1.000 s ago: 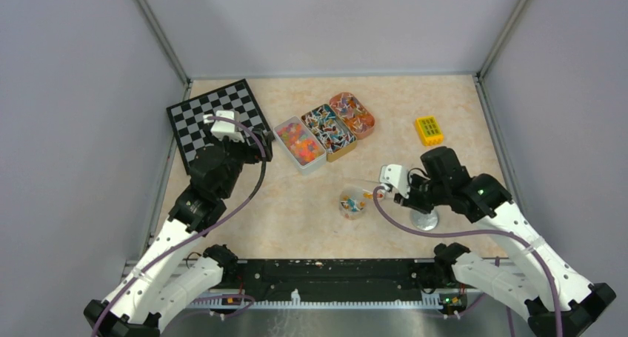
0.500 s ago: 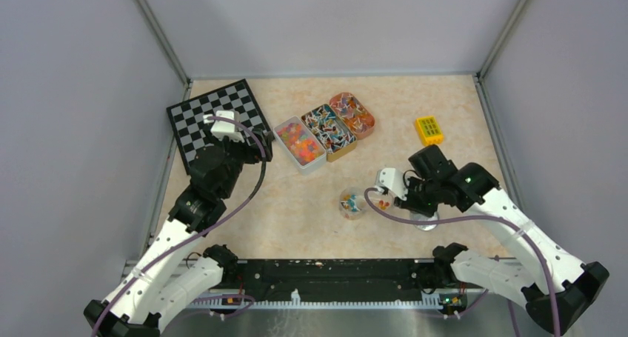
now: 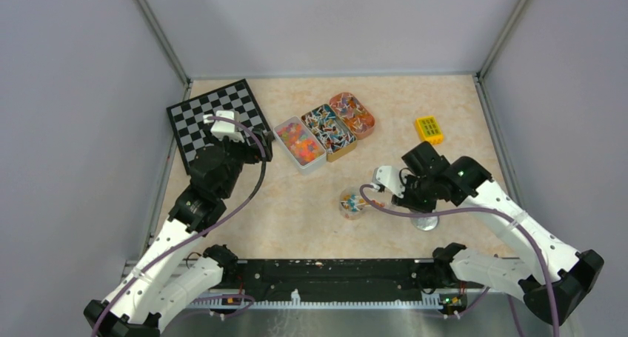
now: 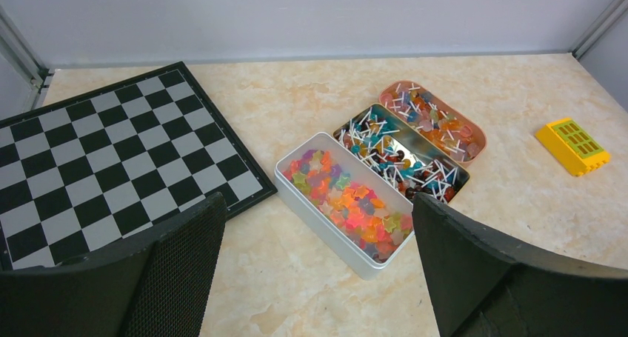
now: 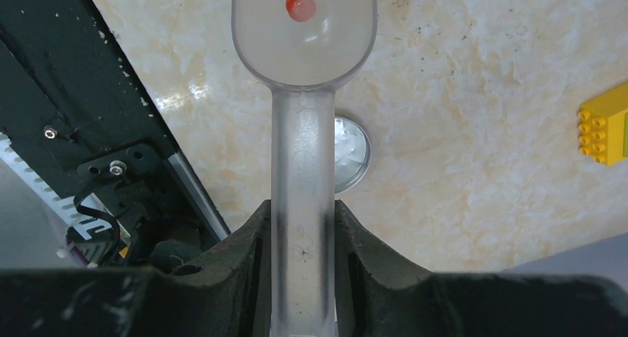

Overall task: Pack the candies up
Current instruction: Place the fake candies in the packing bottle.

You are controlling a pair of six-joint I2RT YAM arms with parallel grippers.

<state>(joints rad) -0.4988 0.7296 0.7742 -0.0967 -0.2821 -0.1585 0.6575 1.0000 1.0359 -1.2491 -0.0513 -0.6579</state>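
Observation:
My right gripper (image 5: pixel 302 226) is shut on the handle of a clear plastic scoop (image 5: pixel 304 48), which holds a red candy (image 5: pixel 300 6) and an orange one at the frame's top edge. From above, the scoop (image 3: pixel 372 195) reaches left to a small clear cup (image 3: pixel 352 204) with a few candies in it. A white tin of star candies (image 4: pixel 344 200), a dark tin of lollipops (image 4: pixel 400 159) and a pink tin of candies (image 4: pixel 437 122) stand side by side. My left gripper (image 4: pixel 318 270) is open and empty, near the white tin (image 3: pixel 299 144).
A checkerboard (image 3: pixel 215 118) lies at the back left, under my left arm. A yellow block with green squares (image 3: pixel 429 129) sits at the back right. A round silver lid (image 3: pixel 426 222) lies on the table below my right wrist.
My right arm has moved only slightly, keeping the scoop beside the clear cup. The left arm has not moved.

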